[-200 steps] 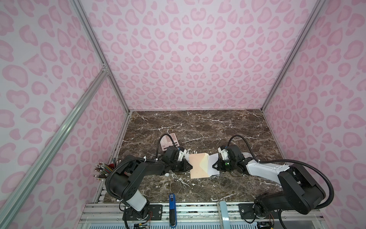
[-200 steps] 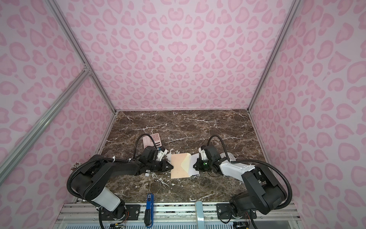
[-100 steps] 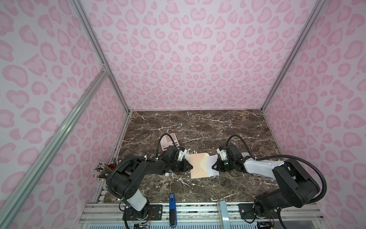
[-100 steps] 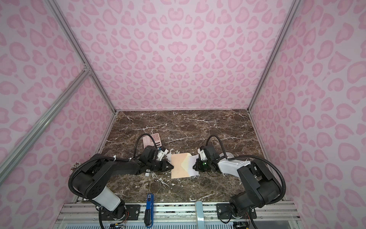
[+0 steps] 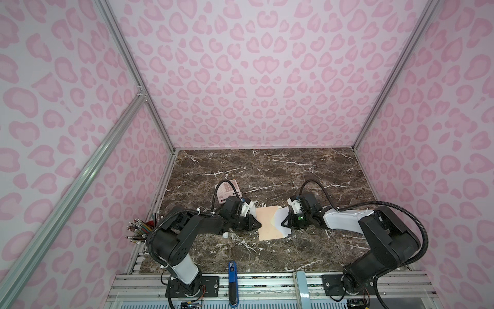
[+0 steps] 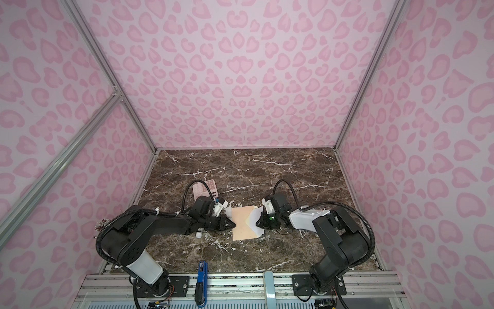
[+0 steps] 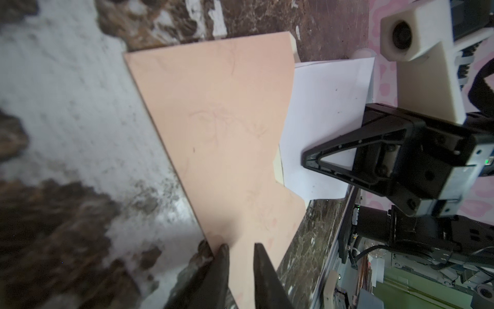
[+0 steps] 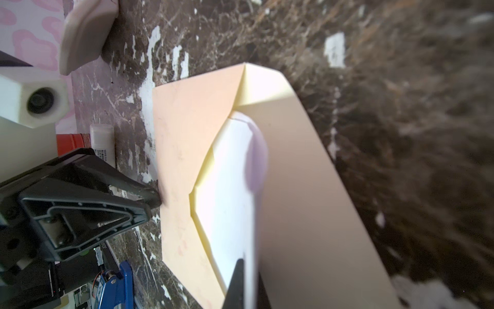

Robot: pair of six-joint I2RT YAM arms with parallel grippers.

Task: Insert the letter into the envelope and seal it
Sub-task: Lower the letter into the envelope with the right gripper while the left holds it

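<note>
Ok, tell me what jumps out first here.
Mid-table, the left gripper holds down the edge of the peach envelope while the right gripper holds the white letter partly inside its open mouth. Pink leopard-print walls box in the dark marble table, with a pink calculator behind the left gripper.

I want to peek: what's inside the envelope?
The white letter is partly inside the envelope; the rest sticks out, pinched by the right tool. The tucked-in part is hidden.
</note>
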